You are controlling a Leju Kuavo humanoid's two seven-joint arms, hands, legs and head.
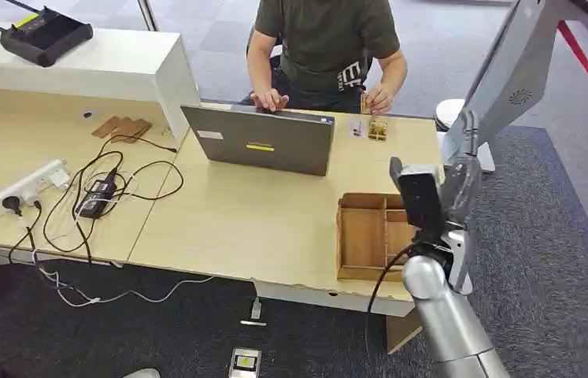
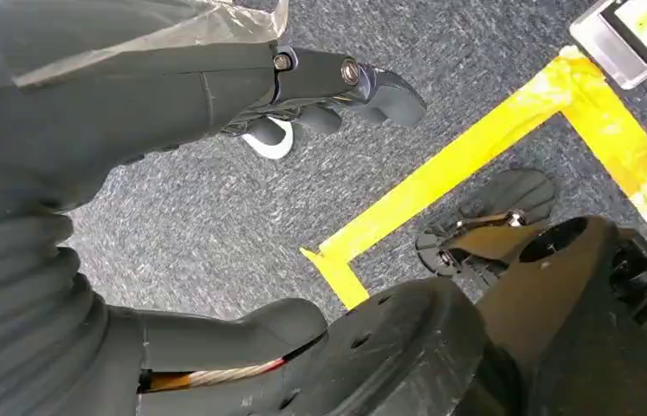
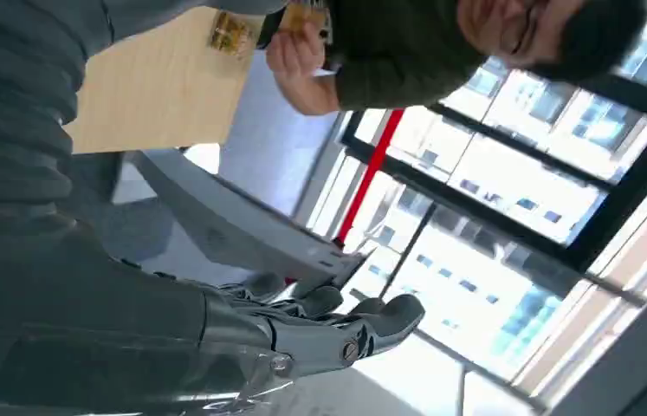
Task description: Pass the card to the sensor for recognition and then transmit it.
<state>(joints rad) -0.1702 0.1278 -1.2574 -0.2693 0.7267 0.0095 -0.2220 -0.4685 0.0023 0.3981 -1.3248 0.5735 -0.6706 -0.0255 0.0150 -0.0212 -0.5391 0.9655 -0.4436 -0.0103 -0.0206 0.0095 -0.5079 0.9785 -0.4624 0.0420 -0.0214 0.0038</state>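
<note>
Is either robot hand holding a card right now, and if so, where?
No. The right hand is raised with straight fingers, nothing in it; the left hand hangs over the carpet, also holding nothing.

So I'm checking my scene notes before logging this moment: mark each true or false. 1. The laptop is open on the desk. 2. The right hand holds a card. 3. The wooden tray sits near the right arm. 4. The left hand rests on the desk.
1. True: the laptop stands open on the desk.
2. False: the right hand holds nothing, fingers apart.
3. True: the wooden tray lies beside the right arm.
4. False: the left hand hangs over carpet.
</note>
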